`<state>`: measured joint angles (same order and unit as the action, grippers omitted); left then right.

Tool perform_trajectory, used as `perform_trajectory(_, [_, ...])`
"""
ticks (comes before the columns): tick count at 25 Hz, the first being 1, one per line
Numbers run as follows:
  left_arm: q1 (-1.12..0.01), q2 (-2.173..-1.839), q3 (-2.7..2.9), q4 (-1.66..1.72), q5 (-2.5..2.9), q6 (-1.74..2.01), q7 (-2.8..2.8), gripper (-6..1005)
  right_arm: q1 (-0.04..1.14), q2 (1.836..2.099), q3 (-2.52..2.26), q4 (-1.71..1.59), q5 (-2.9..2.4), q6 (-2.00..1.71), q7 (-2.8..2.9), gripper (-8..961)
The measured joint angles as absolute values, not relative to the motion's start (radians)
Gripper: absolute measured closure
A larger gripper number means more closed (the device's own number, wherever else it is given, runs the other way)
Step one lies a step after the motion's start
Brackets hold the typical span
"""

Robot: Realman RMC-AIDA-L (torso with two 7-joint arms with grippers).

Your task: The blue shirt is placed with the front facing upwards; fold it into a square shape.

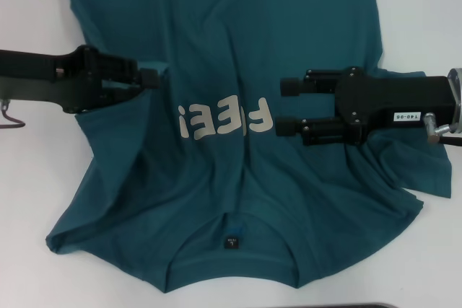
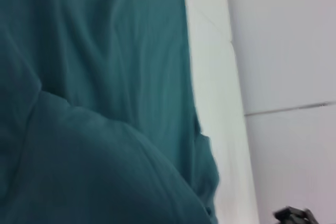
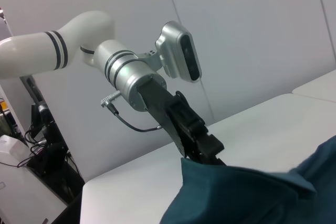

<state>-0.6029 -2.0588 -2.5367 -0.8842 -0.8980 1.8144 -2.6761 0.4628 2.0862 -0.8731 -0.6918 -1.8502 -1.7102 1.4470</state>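
Note:
The blue shirt [image 1: 231, 41] lies front up on the white table [image 1: 29, 200], with its collar and small dark label [image 1: 231, 241] at the near edge. The cream lettering [image 1: 224, 119] sits mid-chest. My left gripper [image 1: 157, 77] is at the shirt's left side, part open at a fold of its fabric. The right wrist view shows that gripper [image 3: 207, 153] at the cloth [image 3: 252, 198], which is raised off the table. My right gripper [image 1: 285, 106] hovers over the shirt's right chest, fingers apart and empty. The left wrist view shows teal cloth [image 2: 94, 77].
A cable hangs under the left arm at the table's left side. White table [image 3: 252, 129] surrounds the shirt. A white wall stands behind the table, and dark equipment [image 3: 42, 140] stands beyond its far end.

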Motion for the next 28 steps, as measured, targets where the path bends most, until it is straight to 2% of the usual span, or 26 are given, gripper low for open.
perform_trajectory(13, [-0.584,-2.062,-2.529,-0.875,-0.873,1.721,-2.699,516,0.459,2.086,-0.873,-0.695,-1.852,-1.714,1.451,160])
perform_trajectory(19, [-0.55,-2.035,-2.53,-0.877,-0.871,1.77,-2.677,498,0.457,2.085,-0.873,-0.696,-1.852,-1.716,1.452,161])
perform_trajectory(23, [-0.503,-2.032,-2.547,-0.884,-0.89,1.822,-2.563,486,0.458,2.085,-0.873,-0.698,-1.851,-1.723,1.453,161])
perform_trajectory(25, [-0.467,-2.044,-2.583,-0.909,-0.942,1.878,-2.411,480,0.46,2.085,-0.873,-0.696,-1.85,-1.724,1.455,161])
perform_trajectory(28, [-0.382,-2.088,-2.609,-0.942,-1.042,2.002,-2.04,471,0.463,2.084,-0.873,-0.692,-1.85,-1.723,1.461,161])
